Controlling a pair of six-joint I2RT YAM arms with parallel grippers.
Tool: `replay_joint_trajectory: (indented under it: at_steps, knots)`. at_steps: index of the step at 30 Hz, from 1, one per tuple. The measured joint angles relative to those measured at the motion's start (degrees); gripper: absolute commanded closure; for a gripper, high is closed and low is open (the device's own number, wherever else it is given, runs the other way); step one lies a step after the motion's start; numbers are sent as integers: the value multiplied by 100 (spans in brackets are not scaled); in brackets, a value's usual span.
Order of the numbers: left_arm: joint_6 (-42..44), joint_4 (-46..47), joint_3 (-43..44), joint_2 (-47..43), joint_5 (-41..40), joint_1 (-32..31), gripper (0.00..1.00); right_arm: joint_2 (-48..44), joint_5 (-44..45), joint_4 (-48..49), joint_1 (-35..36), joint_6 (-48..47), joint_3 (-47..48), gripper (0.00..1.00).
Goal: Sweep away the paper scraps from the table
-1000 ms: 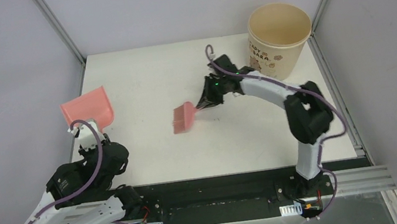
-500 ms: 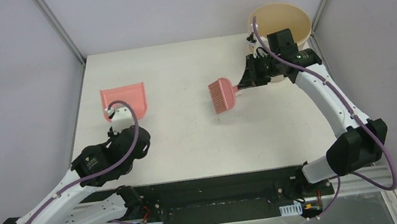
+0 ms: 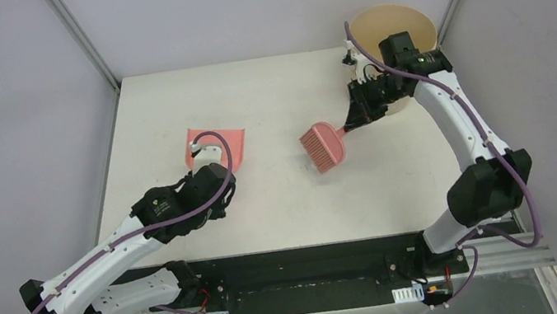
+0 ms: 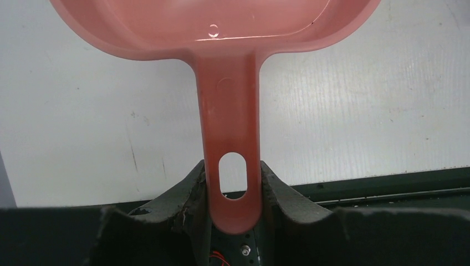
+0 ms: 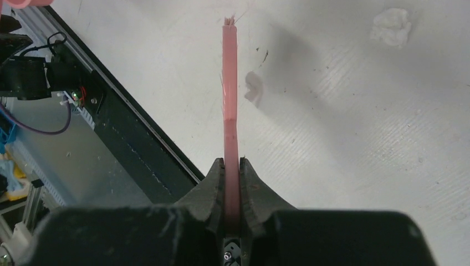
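While both tools are gripped, small white crumpled paper scraps [image 5: 391, 26] are seen lying on the white rectangular worktop [image 3: 265, 92].

The left pincer [image 4: 231, 178] is clamped on the slotted handle of the pink plastic dustpan [image 4: 221, 33], which is held left of centre with its mouth turned away from the arm bases. The right pincer [image 5: 231, 170] is closed tight on the pink plastic brush [image 5: 230, 83], shown edge-on, near the beige round bucket [image 3: 372, 22]. One scrap is found just beside the brush, perhaps not touching it; another is set well apart to the right. In the top view the scraps cannot be made out.
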Motion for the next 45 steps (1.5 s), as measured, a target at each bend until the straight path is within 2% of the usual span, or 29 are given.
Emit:
replay_joint_trajectory:
  at_steps: [3,6,12,17,25,31,39,45]
  knots:
    - [28,61,-22,-20,107,0,100,501,-120,-308,-103,-258,275,100]
    - [55,94,-46,-33,177,2,100,472,450,-131,127,-503,133,100]
    - [52,105,-79,-275,243,0,100,-966,1276,667,728,-966,-1086,100]
    - [138,105,-76,-254,431,0,100,-1423,1880,1075,748,-1303,-1145,100]
    - [584,190,-59,1108,1808,0,100,-927,2944,1482,750,-1578,-1080,100]
    - [905,334,-20,1569,2811,-103,100,-323,3724,1775,761,-1565,-717,100]
    - [1272,505,407,2398,3215,-660,100,590,4168,1888,809,-1558,-105,100]
    - [1443,654,669,3178,3259,-765,100,1213,4262,1878,866,-1497,286,100]
